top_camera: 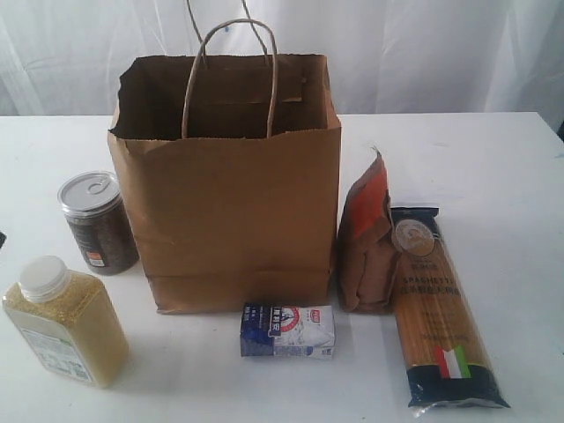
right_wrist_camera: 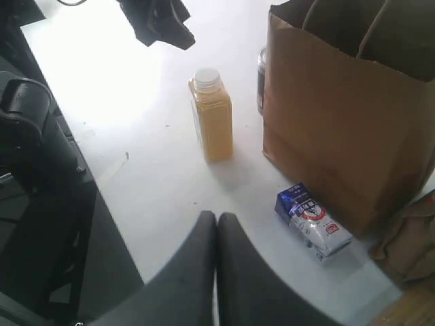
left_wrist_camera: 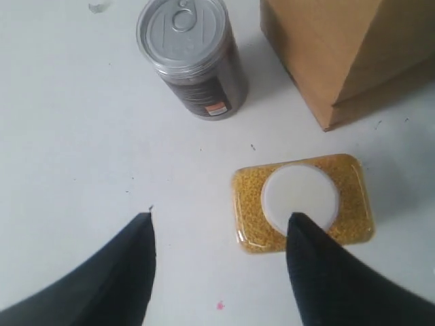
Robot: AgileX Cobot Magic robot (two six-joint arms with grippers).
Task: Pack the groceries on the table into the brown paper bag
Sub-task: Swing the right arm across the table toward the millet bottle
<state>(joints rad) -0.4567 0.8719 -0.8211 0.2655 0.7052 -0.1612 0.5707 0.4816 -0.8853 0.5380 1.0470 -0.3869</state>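
The brown paper bag [top_camera: 225, 203] stands open at the middle of the table [top_camera: 493, 159]. Left of it are a clear jar with a silver pull-tab lid [top_camera: 97, 220] and a yellow white-capped bottle [top_camera: 66, 330]. A blue-white carton [top_camera: 288, 330] lies in front of the bag. On its right a brown-orange pouch [top_camera: 366, 242] stands and the spaghetti packet [top_camera: 441, 308] lies flat. My left gripper [left_wrist_camera: 221, 217] hangs open above the table, one finger overlapping the bottle [left_wrist_camera: 248, 204] cap. My right gripper [right_wrist_camera: 217, 217] is shut and empty, high above the table.
In the right wrist view the table ends at a dark drop with black equipment [right_wrist_camera: 34, 170] beyond it. In the left wrist view the jar [left_wrist_camera: 194, 54] and the bag's corner [left_wrist_camera: 340, 54] stand close beyond the bottle. A small pink speck [left_wrist_camera: 219, 305] lies on the table.
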